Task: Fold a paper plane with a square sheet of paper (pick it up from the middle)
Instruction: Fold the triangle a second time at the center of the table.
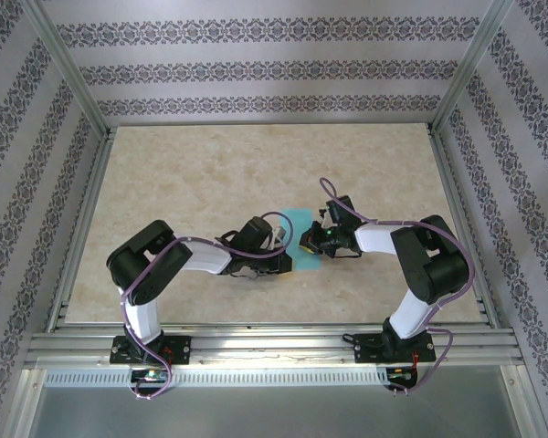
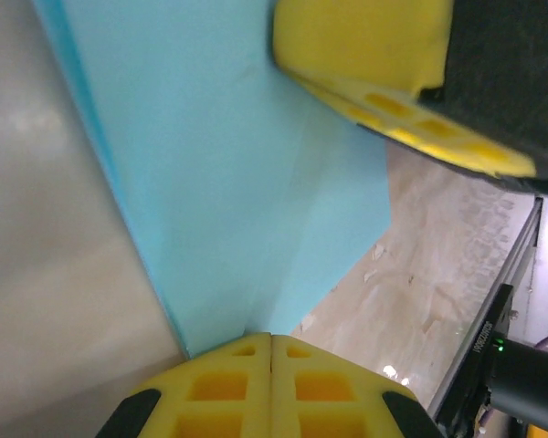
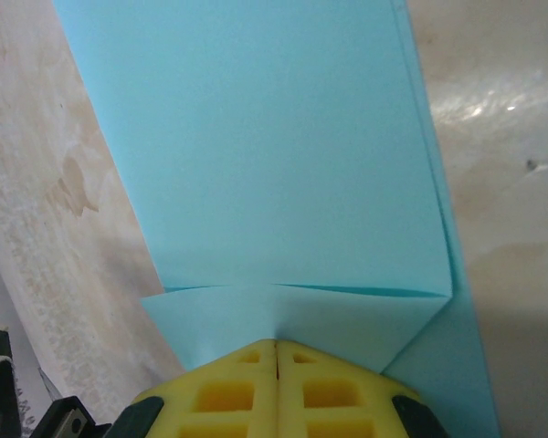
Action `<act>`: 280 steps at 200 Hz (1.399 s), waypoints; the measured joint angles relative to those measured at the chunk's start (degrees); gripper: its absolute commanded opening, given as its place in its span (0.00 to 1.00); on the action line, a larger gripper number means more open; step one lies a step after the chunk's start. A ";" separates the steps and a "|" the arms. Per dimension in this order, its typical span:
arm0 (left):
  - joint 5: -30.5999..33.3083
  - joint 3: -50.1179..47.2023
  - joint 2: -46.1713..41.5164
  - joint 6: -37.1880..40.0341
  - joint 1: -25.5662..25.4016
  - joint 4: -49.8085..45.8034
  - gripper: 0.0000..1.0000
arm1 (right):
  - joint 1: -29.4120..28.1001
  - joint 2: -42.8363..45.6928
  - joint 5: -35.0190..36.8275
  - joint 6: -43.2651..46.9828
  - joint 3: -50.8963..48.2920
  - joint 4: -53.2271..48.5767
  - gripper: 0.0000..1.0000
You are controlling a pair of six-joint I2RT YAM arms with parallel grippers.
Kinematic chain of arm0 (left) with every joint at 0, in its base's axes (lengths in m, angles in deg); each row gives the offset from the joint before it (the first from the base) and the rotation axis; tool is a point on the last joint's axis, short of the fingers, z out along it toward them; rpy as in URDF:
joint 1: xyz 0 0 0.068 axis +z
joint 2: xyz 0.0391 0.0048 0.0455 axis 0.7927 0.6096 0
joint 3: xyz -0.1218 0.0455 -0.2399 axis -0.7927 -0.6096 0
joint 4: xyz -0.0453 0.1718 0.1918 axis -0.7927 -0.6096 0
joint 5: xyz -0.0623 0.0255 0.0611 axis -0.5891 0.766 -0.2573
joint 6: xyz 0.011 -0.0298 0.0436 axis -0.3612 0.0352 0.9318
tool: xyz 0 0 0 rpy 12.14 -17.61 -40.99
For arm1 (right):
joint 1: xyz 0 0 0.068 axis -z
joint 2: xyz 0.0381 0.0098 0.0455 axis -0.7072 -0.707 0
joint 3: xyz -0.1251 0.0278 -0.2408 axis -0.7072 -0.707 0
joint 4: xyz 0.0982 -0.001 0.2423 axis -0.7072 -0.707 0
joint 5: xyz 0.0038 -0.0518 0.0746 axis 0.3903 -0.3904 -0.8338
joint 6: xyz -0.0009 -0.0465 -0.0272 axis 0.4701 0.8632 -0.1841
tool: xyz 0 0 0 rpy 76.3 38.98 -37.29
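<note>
**Both grippers pinched the paper at mid-table**

Seen from above, the left arm [image 1: 178, 260] stretched from its base at the near left toward the middle of the table [image 1: 210, 173], its wrist low over the marbled top. The left gripper [image 2: 271, 339] was closed. In its wrist view the two yellow fingers [image 2: 219, 388] met with no gap, and the edge of the paper [image 2: 237, 182] ran into the seam between their tips, so it gripped the sheet. The turquoise sheet spread away from those tips, smooth, with a faint crease rising from them. Blurred bare table lay to its left and marbled top to its right.

In the top view the paper sat at the middle of the table, between the two grippers and partly covered by them, with its far end showing beyond them. Whether it lay flat on the table or was lifted off it could not be told.

The right gripper [image 3: 276, 345] was closed as well. Its yellow fingers met, and the paper's near edge puckered where it entered their tips. Just ahead of them a folded flap crossed the sheet, its fold line straight, and a second layer showed along the right edge. The right arm [image 1: 425, 265] bent back to its base at the near right.
</note>
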 measured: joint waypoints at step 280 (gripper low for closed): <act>2.08 9.46 3.50 5.11 0.79 -11.85 0.00 | 0.22 0.76 -0.07 1.14 0.00 -0.92 0.00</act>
